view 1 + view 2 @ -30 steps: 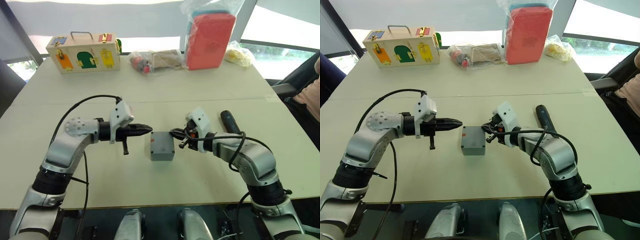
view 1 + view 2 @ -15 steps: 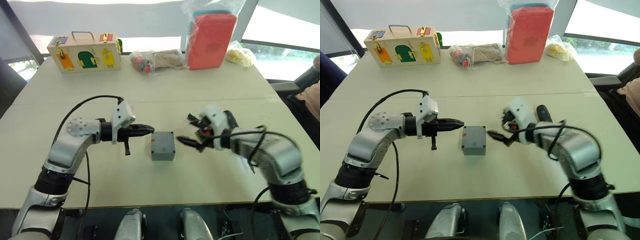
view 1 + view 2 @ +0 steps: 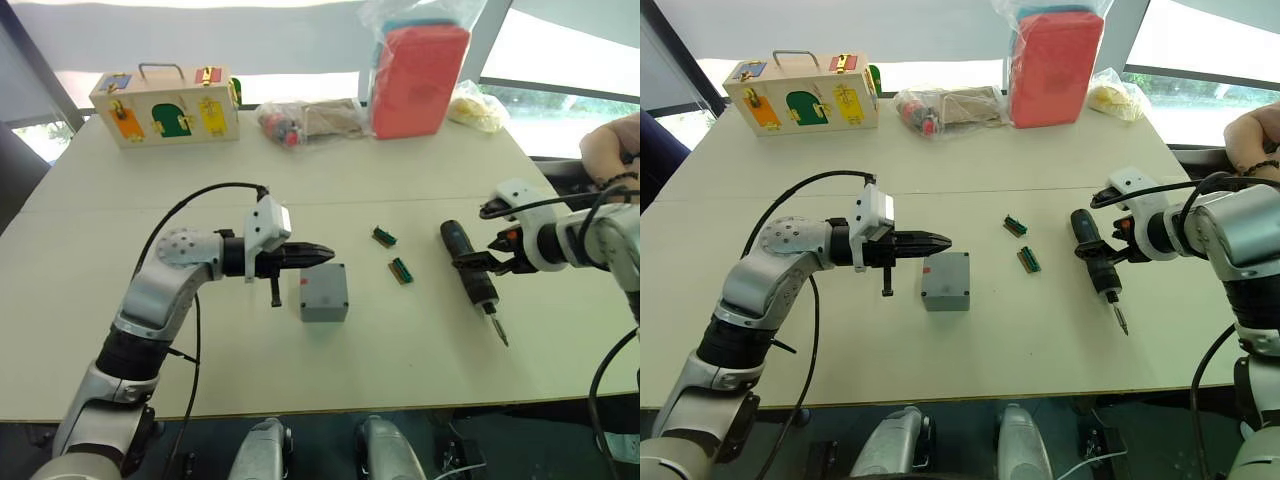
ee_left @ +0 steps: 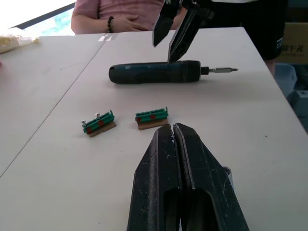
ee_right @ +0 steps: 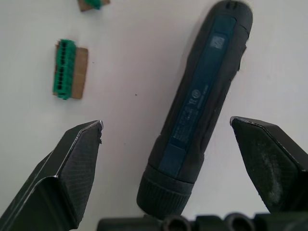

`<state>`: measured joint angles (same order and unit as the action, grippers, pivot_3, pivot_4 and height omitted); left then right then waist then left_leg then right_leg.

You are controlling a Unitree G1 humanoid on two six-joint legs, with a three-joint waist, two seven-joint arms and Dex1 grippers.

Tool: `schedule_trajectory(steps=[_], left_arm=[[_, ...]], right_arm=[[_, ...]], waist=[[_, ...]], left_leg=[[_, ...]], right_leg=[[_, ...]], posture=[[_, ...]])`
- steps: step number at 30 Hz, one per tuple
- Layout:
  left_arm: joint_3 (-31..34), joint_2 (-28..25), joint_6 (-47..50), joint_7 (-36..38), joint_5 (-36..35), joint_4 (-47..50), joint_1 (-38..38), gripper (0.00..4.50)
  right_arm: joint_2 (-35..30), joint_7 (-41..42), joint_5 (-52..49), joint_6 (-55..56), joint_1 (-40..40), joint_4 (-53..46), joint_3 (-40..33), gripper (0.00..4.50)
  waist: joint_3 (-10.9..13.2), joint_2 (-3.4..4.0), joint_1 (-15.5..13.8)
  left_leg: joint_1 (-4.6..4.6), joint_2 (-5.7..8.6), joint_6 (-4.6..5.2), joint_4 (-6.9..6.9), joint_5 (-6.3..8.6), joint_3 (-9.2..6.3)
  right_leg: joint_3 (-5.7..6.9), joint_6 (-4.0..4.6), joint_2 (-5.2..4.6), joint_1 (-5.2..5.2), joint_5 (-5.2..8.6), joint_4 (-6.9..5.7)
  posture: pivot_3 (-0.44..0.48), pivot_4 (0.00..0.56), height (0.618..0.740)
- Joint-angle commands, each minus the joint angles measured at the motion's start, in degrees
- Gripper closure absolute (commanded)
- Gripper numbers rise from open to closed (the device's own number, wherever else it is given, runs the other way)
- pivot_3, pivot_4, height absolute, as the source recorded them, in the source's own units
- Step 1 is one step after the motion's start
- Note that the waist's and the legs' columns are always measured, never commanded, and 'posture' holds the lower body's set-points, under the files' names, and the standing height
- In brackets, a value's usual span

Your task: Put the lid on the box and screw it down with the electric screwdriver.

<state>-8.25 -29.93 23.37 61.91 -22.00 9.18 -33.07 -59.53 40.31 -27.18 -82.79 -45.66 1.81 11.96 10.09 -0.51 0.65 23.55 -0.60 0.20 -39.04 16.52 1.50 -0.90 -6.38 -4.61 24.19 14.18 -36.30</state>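
Observation:
The small grey box stands mid-table with the flat grey lid covering its top. My left gripper is shut, its tip at the box's far edge, nothing held; whether it touches I cannot tell. The black electric screwdriver lies on the table to the right, bit pointing toward the near edge. My right gripper stands open, one finger on each side of the screwdriver's body, not closed on it. In the left wrist view the shut gripper points at the screwdriver.
Two green terminal blocks lie between box and screwdriver. At the table's back stand a wooden latch box, a bag of parts, a bagged red pack and a yellow bag. A person's hand rests at the right edge.
My right gripper left the box, swung right to the screwdriver and opened wide. Two green blocks now show where it was. My left gripper edged right toward the box.

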Motion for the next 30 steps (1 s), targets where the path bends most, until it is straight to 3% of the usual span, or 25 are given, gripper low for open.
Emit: schedule_trajectory(steps=[1, 12, 15, 21, 26, 30], left_arm=[[0.76, 0.20, -0.81, -0.88, -0.52, 2.19, -0.46, 4.50], [1.50, -0.46, 0.45, -3.68, -0.88, 5.12, 1.59, 4.50], [1.37, -1.13, 0.35, -3.93, -0.42, 5.35, 2.22, 4.50], [1.58, -2.59, 0.22, -3.59, -0.40, 5.48, 2.84, 4.50], [1.47, -3.44, 0.79, -3.43, -0.55, 5.25, 2.07, 4.50], [1.26, -5.07, 0.25, -1.62, 0.03, 3.62, 1.69, 4.50]], right_arm=[[0.30, 1.18, 2.26, 0.01, -2.47, 4.32, 3.60, 0.04], [4.98, 4.87, 6.77, 1.10, -7.09, 13.27, 12.72, 0.04], [5.52, 6.07, 7.72, 1.40, -7.57, 13.74, 14.48, 0.62], [5.64, 7.77, 9.01, 0.65, -9.67, 14.29, 15.60, 2.59], [4.97, 6.93, 9.53, 0.93, -10.84, 13.87, 12.16, 2.63], [4.55, 5.78, 7.34, 5.84, -10.28, 5.45, 2.22, 2.63]], waist=[[0.00, 0.00, -0.03], [0.00, 0.00, 0.11], [0.00, 0.00, 0.09], [0.00, 0.00, 0.13], [0.00, 0.01, 0.09], [0.11, 0.19, 0.18]], left_leg=[[0.00, 0.01, 0.00, 0.00, 0.00, 0.00], [0.01, 0.00, 0.00, -0.02, 0.00, 0.02], [0.01, 0.00, 0.00, -0.03, 0.00, 0.02], [0.01, 0.00, 0.00, -0.03, 0.00, 0.01], [0.01, 0.00, 0.00, -0.02, 0.00, 0.01], [0.04, 0.01, 0.00, -0.02, 0.00, 0.03]], right_leg=[[0.00, 0.00, -0.01, 0.00, 0.00, 0.00], [-0.02, -0.01, 0.02, 0.03, -0.01, -0.01], [-0.02, -0.01, 0.01, 0.02, -0.01, -0.01], [-0.02, -0.01, 0.02, 0.03, -0.01, -0.01], [-0.01, -0.01, 0.02, 0.03, -0.01, -0.02], [-0.02, -0.01, 0.01, 0.10, -0.01, -0.03]], posture=[[0.000, 0.150, 0.730], [0.000, 0.150, 0.730], [0.000, 0.150, 0.730], [0.000, 0.150, 0.730], [0.000, 0.150, 0.730], [0.000, 0.150, 0.730]])
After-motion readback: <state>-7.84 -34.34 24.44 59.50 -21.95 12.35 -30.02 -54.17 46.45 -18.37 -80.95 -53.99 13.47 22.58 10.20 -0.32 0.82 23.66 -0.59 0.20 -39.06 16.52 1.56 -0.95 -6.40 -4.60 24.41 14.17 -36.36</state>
